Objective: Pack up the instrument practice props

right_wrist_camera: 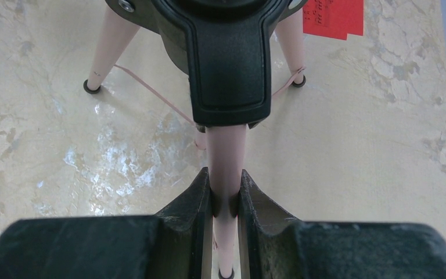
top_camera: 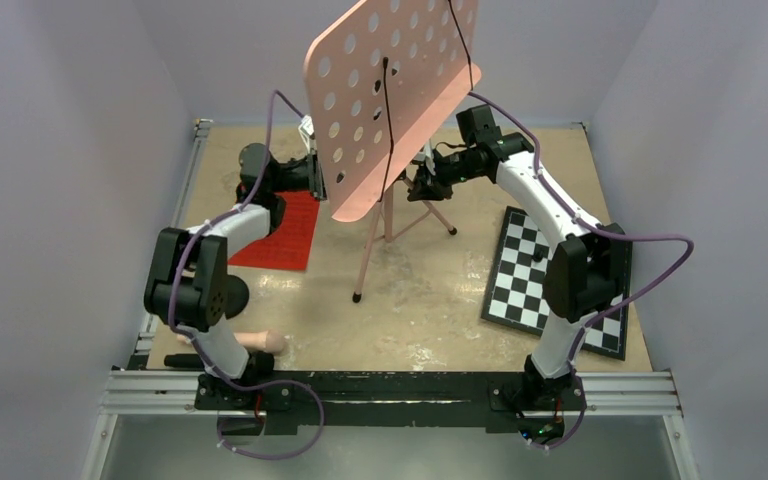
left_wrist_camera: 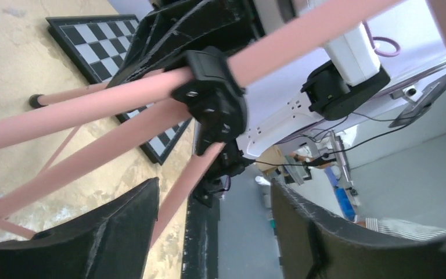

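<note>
At bottom centre, the right gripper (right_wrist_camera: 225, 195) pinches a leg of the pink hole-perforated tripod music stand (right_wrist_camera: 226, 154). The left gripper (left_wrist_camera: 213, 195) stands spread, clamping nothing.

The top camera looks down from high at the near edge onto the whole counter (top_camera: 420, 300). Both wrist cameras sit close to the music stand (top_camera: 390, 100), shared by all 3 views: left sideways at its legs (left_wrist_camera: 93, 168), right down one leg.
</note>
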Robot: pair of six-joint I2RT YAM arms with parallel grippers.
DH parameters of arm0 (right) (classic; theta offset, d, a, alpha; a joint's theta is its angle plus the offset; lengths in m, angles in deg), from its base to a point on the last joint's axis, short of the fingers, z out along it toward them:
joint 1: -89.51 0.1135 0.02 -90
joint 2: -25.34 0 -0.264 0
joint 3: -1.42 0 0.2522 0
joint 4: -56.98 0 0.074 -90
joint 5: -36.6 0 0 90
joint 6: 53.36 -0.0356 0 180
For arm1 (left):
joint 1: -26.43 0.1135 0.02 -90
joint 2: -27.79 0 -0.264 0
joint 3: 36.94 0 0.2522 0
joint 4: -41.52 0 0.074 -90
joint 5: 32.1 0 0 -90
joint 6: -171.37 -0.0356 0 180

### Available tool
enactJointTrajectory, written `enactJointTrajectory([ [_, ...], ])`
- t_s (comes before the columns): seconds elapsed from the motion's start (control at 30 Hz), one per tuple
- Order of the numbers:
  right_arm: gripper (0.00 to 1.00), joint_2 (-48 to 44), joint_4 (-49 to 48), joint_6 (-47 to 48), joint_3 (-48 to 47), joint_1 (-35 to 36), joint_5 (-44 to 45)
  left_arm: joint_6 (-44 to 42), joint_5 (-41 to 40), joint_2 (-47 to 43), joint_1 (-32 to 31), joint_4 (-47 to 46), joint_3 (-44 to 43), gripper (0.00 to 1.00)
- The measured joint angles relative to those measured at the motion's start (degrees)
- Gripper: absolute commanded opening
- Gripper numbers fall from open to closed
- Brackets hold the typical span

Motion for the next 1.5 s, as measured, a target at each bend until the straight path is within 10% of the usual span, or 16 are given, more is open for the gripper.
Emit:
enactJointTrajectory([
  [0.17,0.0,0.0,0.0,-0.1,0.0,0.0,0.0,-13.1,-1.0,-9.8,3.9,12.9,1.2,1.0],
  [0.33,0.0,0.0,0.0,-0.2,0.0,0.0,0.1,-44.3,-12.1,-19.0,3.7,41.4,-3.1,0.99],
  [0.53,0.0,0.0,0.0,-0.3,0.0,0.0,0.2,-61.1,-18.6,-19.1,2.8,52.1,-4.7,0.79],
  [0.77,0.0,0.0,0.0,-0.3,0.0,0.0,0.2,-58.3,-16.1,-13.2,1.0,50.3,-5.0,0.77],
  [1.07,0.0,0.0,-0.1,-0.4,0.0,0.0,0.3,-34.8,-11.5,-8.7,-0.2,32.0,-5.5,0.64],
  [1.5,0.0,0.0,-0.1,-0.4,0.0,0.0,0.3,-27.3,-13.6,-5.9,-0.9,36.0,-9.1,0.59],
])
